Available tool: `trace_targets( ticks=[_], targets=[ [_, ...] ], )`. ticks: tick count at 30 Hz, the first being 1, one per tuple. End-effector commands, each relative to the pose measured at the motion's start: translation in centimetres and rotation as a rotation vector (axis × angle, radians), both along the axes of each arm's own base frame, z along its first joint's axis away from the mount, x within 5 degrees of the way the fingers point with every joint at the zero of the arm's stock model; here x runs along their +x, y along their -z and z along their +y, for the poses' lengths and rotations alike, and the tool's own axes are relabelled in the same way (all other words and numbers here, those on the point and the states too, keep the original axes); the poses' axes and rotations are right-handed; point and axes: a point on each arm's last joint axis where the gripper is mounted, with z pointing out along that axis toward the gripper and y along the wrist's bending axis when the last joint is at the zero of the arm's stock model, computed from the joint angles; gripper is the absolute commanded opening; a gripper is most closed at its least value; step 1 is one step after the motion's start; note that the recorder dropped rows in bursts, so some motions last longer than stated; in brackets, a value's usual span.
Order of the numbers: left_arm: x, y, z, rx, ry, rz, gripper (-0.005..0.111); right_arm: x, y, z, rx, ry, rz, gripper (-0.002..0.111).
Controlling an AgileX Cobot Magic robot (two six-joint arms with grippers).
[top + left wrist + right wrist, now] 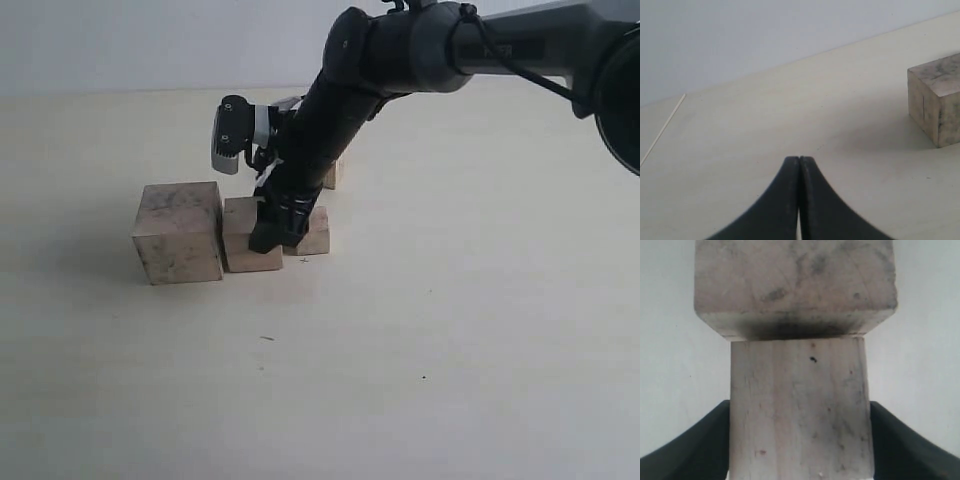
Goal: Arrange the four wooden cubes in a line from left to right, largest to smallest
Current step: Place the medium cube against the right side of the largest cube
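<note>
Four pale wooden blocks sit on the table [420, 340], left of centre in the exterior view. The biggest block [178, 232] is farthest left, its faces mottled with dark grey smudges. Just off its right side stands the second block [243, 240], lower and cleaner, with faint grain and a few dark specks. The third block [316, 235] is just right of that, smaller again. Whether those two touch I cannot tell, because my arm covers the gap. The smallest block [334, 174] lies further up the frame, mostly hidden behind my forearm, with only one corner showing.

My right gripper [274, 238] comes down from the upper right and straddles the second block. In the right wrist view my black fingers [695, 445] lie flush against its two opposite sides, spread as wide as the block, so I have it clamped. The block rests on the table, a narrow gap away from the smudged face of the biggest one.

My left gripper [799, 200] is fully closed, finger against finger, with nothing between them. It hangs over bare table, well apart from the biggest block, which shows at the right edge of the left wrist view.
</note>
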Motion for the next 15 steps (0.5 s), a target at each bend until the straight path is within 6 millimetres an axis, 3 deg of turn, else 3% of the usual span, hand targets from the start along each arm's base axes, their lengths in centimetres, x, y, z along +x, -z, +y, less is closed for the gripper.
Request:
trace_targets(
  ticks=[1,15],
  targets=[
    [0.00,-0.13,-0.04,-0.004,0.006,-0.018,0.000,-0.09,1.00,-0.02,-0.016,0.003,0.018,0.000],
    [0.00,-0.13,-0.04,-0.004,0.006,-0.018,0.000,-1.07,0.93,0.87,-0.002,-0.021,0.041,0.000]
  ],
)
